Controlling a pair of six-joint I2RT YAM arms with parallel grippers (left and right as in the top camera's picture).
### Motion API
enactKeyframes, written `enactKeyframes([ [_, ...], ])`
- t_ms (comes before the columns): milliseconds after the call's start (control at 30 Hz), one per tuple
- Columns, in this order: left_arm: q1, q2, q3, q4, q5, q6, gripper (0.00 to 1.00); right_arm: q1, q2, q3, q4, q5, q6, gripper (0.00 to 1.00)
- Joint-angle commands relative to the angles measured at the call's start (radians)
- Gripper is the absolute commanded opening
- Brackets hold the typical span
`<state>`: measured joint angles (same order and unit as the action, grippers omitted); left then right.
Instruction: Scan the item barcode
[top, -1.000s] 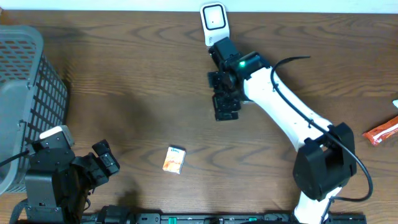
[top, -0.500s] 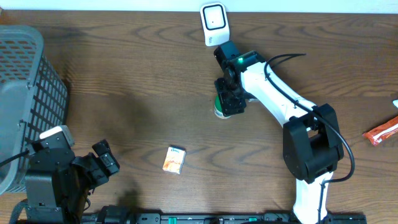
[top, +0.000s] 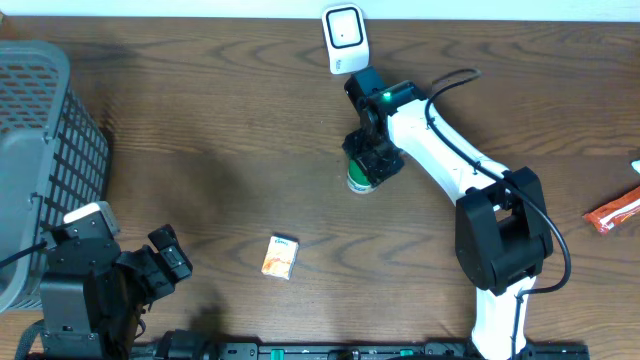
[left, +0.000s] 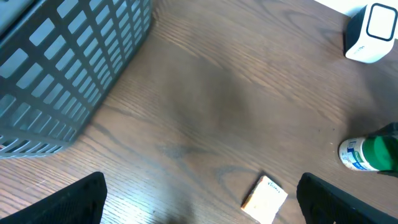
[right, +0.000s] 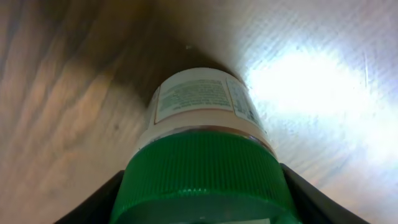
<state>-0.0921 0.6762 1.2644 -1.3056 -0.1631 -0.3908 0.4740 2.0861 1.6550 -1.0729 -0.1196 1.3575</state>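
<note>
Right gripper seemingly snug around bottle

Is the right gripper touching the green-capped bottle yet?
Touching. In the right wrist view the fingers of the right gripper sit flush against both sides of the bottle cap, no gap.

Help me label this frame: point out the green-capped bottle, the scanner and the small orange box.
green-capped bottle (right: 202, 171), right wrist view, on its green cap
scanner (top: 343, 35), overhead view, on its white face
small orange box (top: 281, 256), overhead view, top face
</note>
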Motion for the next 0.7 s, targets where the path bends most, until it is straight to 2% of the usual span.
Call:
enactKeyframes([
  [0,0.005,0.002,-0.002,-0.003,-0.003,0.013,0.98,-0.011,0.006,0.019,0.017,0.024,-0.52,0.43],
  [67,0.005,0.002,-0.002,-0.003,-0.003,0.013,0.98,-0.013,0.005,0.028,-0.008,-0.002,-0.801,0.43],
  [167,0.005,0.002,-0.002,-0.003,-0.003,0.013,0.98,-0.013,0.005,0.05,-0.096,0.015,-1.138,0.56],
  [233,0.005,0.002,-0.002,-0.003,-0.003,0.013,0.98,-0.012,0.005,0.063,-0.158,0.049,-1.283,0.74],
  [300,0.005,0.002,-0.002,-0.003,-0.003,0.013,0.98,-0.01,0.005,0.081,-0.22,0.096,-1.351,0.99],
  [433,0.005,0.002,-0.002,-0.003,-0.003,0.013,0.98,-0.006,0.005,0.153,-0.323,0.144,-1.355,0.99],
  [500,0.005,0.002,-0.002,-0.003,-0.003,0.013,0.98,-0.002,0.004,0.214,-0.367,0.144,-1.312,0.99],
  [567,0.005,0.002,-0.002,-0.003,-0.003,0.013,0.98,0.0,0.004,0.286,-0.411,0.144,-1.173,0.99],
  [667,0.005,0.002,-0.002,-0.003,-0.003,0.013,0.98,0.0,0.004,0.376,-0.501,0.112,-0.859,0.99],
])
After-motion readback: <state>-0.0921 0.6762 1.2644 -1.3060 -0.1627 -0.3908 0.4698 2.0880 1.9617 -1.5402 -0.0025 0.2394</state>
